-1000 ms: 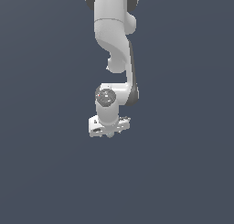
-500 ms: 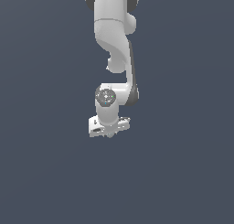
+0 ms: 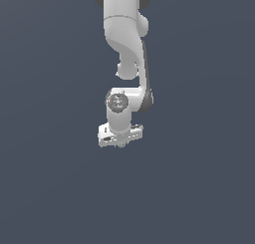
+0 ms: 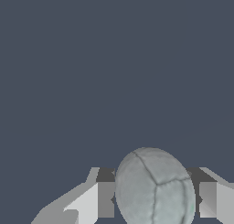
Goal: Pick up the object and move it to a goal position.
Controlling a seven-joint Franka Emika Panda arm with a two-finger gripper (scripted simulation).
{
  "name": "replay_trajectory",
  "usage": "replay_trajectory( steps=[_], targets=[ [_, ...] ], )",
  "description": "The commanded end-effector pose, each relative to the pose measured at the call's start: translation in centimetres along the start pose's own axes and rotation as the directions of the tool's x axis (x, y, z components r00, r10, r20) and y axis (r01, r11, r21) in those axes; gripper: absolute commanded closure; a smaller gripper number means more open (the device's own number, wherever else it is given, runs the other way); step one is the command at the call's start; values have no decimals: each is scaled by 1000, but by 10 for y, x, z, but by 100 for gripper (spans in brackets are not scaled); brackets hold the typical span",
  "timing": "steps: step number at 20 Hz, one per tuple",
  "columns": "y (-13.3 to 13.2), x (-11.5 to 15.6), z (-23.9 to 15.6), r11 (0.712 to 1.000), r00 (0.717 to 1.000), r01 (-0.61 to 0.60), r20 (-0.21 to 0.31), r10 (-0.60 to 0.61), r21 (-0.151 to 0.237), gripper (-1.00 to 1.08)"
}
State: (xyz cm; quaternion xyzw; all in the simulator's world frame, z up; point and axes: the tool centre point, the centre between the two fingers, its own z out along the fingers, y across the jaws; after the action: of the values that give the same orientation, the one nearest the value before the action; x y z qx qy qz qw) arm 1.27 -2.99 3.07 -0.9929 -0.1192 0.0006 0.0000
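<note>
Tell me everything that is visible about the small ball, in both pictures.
The ball is pale grey-green and matte, with thin dark seam lines dividing its surface into panels. In the wrist view it sits between the two white fingers of the pincer, filling the gap; actual contact is hidden behind the ball. In the exterior view only a small rounded bit shows under the pincer's body, against the plain dark ground. Whether it rests on a surface cannot be told.
</note>
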Motion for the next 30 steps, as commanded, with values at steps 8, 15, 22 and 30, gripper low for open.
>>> replay_trajectory(
  steps=[8, 15, 22, 30],
  targets=[
    [-37, -19, -41, 1000, 1000, 0, -1, 0, -1, 108],
    [-83, -42, -92, 1000, 1000, 1, -1, -1, -1, 108],
    [-129, -64, -143, 1000, 1000, 1, -1, -1, -3, 108],
    [-166, -80, -184, 1000, 1000, 1, -1, -1, -2, 108]
  ],
)
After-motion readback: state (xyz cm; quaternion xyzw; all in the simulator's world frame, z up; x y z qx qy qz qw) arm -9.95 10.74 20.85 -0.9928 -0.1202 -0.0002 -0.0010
